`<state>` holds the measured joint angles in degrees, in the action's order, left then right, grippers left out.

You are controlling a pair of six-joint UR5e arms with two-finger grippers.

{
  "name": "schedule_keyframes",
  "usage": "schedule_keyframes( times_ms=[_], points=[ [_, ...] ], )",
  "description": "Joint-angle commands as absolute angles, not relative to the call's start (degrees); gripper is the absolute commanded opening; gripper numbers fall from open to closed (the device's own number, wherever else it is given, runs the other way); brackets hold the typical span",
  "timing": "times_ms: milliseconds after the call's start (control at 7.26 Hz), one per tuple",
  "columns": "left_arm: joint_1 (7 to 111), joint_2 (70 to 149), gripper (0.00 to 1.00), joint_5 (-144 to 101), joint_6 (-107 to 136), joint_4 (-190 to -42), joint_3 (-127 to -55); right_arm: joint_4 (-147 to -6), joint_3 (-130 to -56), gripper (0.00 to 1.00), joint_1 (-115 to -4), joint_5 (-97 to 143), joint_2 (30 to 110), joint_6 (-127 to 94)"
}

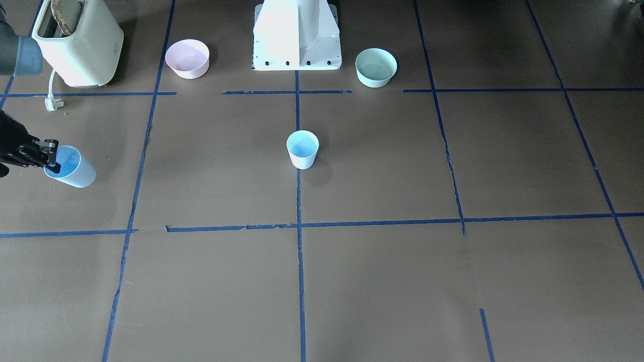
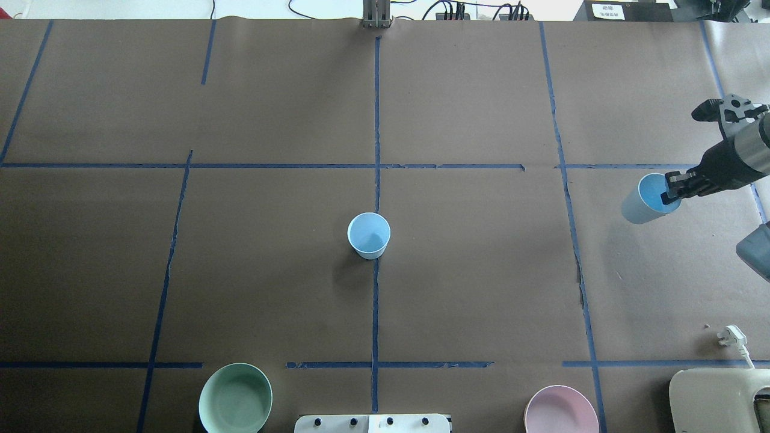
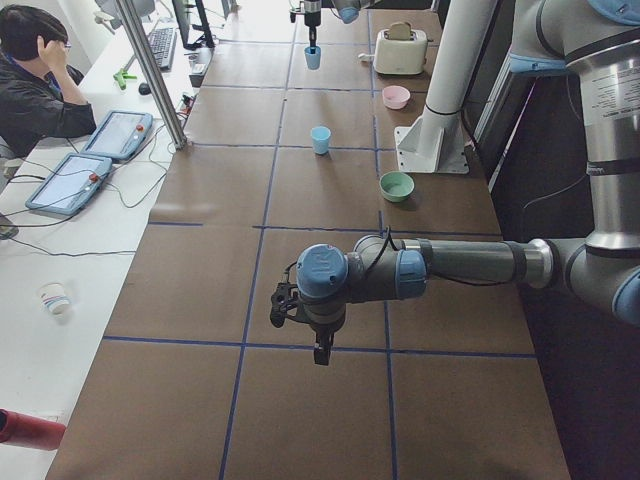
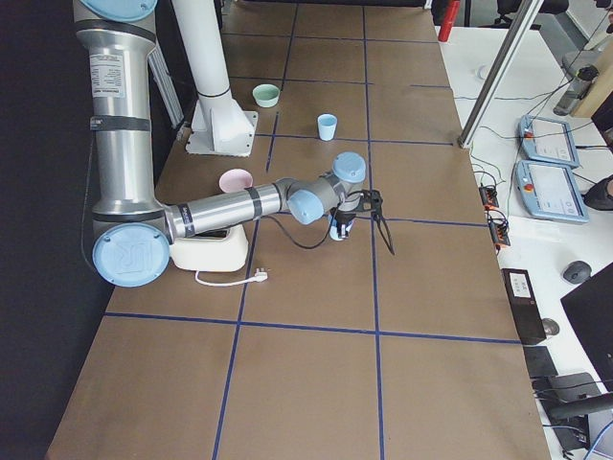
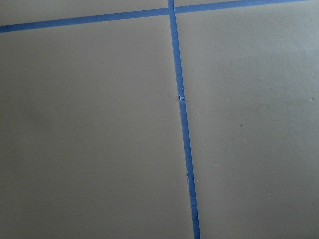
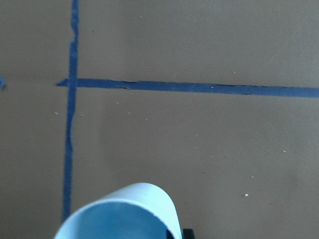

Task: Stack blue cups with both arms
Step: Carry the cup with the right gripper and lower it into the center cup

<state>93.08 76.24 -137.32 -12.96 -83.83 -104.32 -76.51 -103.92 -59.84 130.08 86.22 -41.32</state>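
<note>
Clenched on the rim of the held blue cup [image 2: 639, 207] with the right gripper [image 2: 672, 191], one finger inside the mouth, one outside. Held tilted, mouth toward the gripper, at the end of the table [image 2: 481, 288] on the robot's right. Apparently just clear of the brown paper, can't confirm contact. Seen in the right wrist view as a pale-blue open mouth and side wall at the bottom edge, below a cross of blue tape [image 6: 189, 87]. Well apart from the second blue cup [image 2: 369, 235], standing upright and alone at table centre, right on the middle tape line. Not stacked yet. Out over the opposite end with the left arm [image 3: 460, 265], forearm level, left gripper [image 3: 319, 346] pointing down near a tape line. Seen only from the side camera, so can't tell whether jaws released or clenched. Only paper and tape in the left wrist view. Flanking the white pedestal [image 1: 297, 40]: pink bowl [image 1: 187, 59] on the right-arm side, mint-green bowl [image 1: 376, 67] on the left-arm side. Beside the pink bowl, cream toaster [image 1: 83, 45], plug [image 1: 52, 103] loose on the paper
</note>
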Motion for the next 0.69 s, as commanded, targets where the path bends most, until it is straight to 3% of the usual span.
schedule_keyframes(
  times_ms=[0,551],
  points=[
    [93.08,76.03,1.0,-137.29,-11.88,-83.76,-104.33,-85.16,-108.37,0.0,-55.14,129.21,76.33,-54.94],
    [92.99,76.64,1.0,-137.28,-9.67,-84.11,-104.5,-97.01,-107.67,0.0,-37.12,115.61,53.92,-82.04]
  ],
)
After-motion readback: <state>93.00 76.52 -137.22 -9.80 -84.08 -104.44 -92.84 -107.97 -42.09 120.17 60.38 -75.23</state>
